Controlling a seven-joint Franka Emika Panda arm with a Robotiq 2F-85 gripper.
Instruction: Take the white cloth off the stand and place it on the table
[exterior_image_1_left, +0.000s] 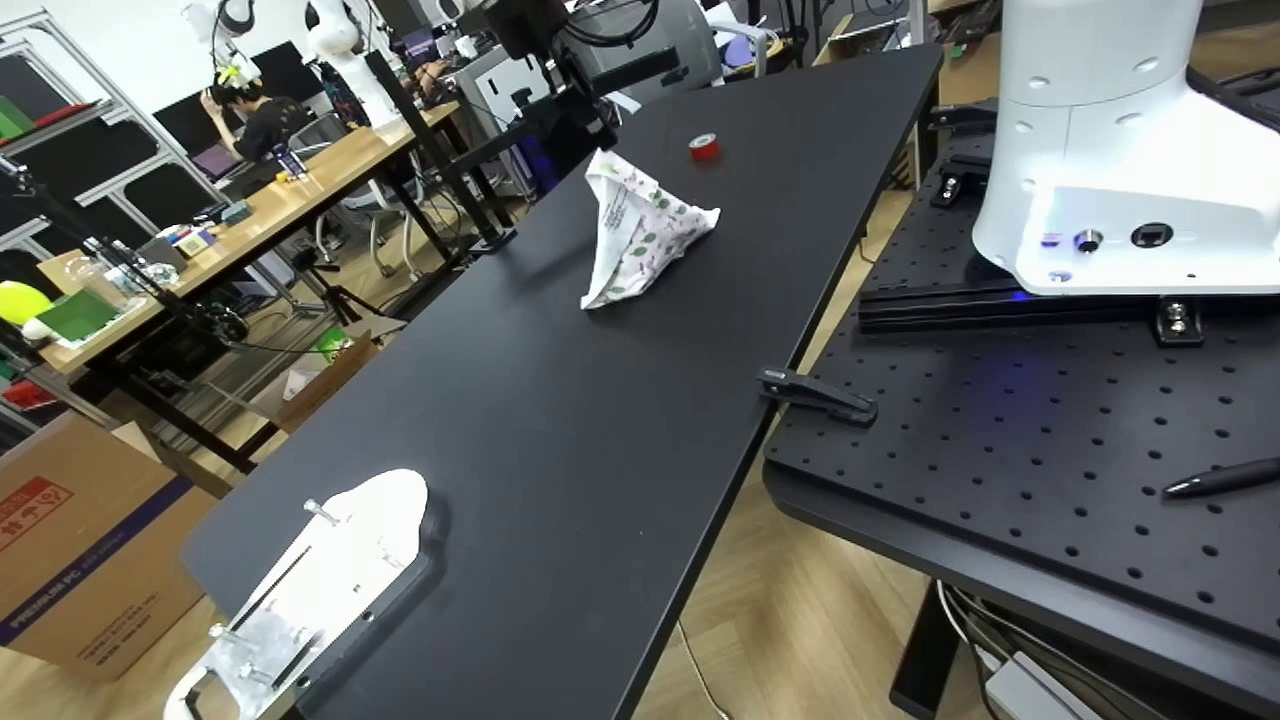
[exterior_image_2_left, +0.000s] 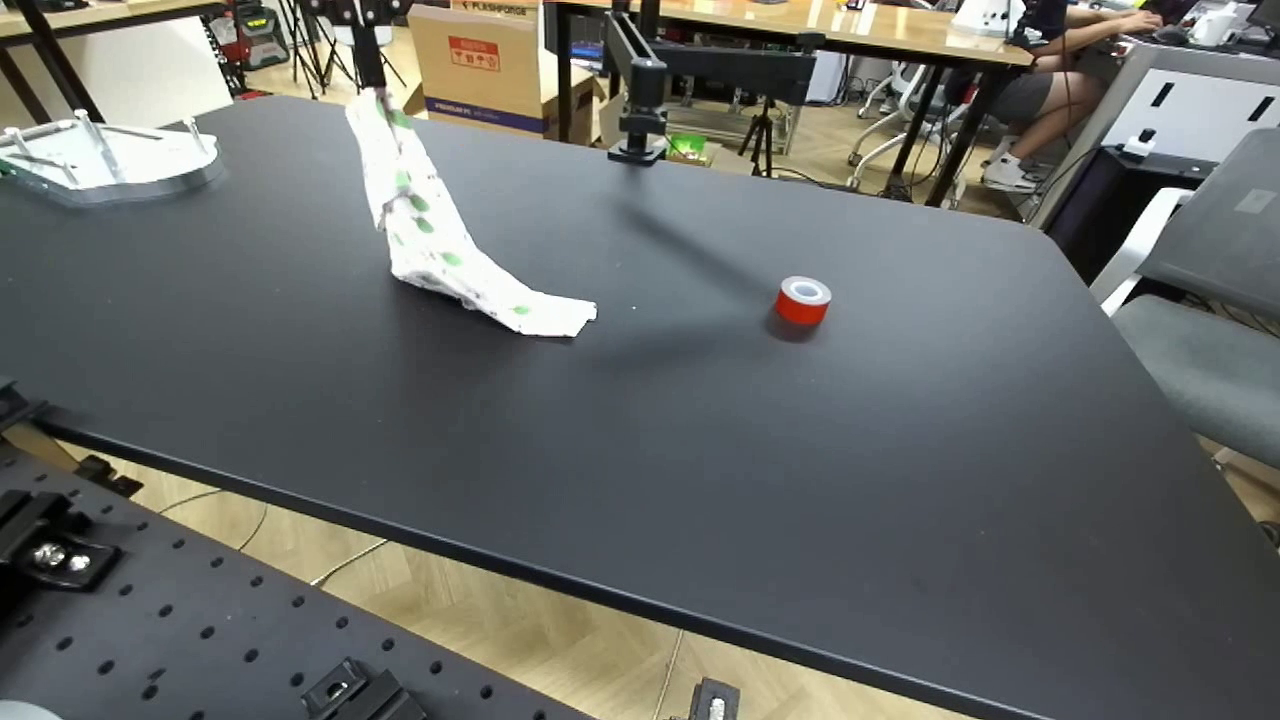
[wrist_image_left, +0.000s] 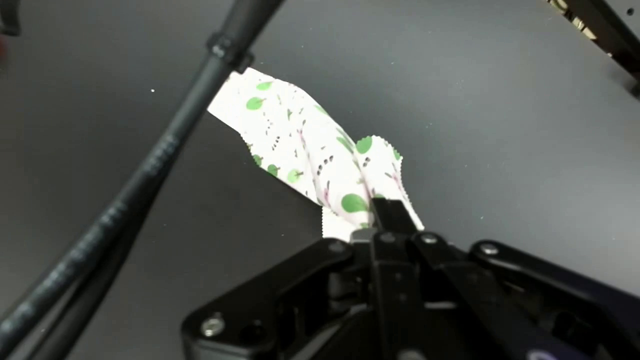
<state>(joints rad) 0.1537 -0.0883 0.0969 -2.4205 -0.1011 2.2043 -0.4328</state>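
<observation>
Fingers (wrist_image_left: 392, 215) drawn close together on the bunched end of the cloth (wrist_image_left: 310, 150) in the wrist view; part of the grip hidden. Rest of the cloth trails out over the table (wrist_image_left: 475, 125).

In an exterior view, cloth (exterior_image_2_left: 425, 215) hangs from the fingers, then bends, its tail pointing toward the tape (exterior_image_2_left: 803, 312) but apart from it. Tail looks laid on the table; contact not certain. Pegged plate (exterior_image_2_left: 110, 155) farther from the tape than the cloth is; post (exterior_image_2_left: 642, 95) also well apart from the tape. Either could be the support the task means; cannot tell which. Cloth seems to touch neither.

In an exterior view, cloth (exterior_image_1_left: 645, 235) drapes like a tent near the tape (exterior_image_1_left: 704, 150), peak up at the fingers.

Progress, by my reading: taking-off done, placing part done. Left: lower the held end, let go, back away without dragging it.
</observation>
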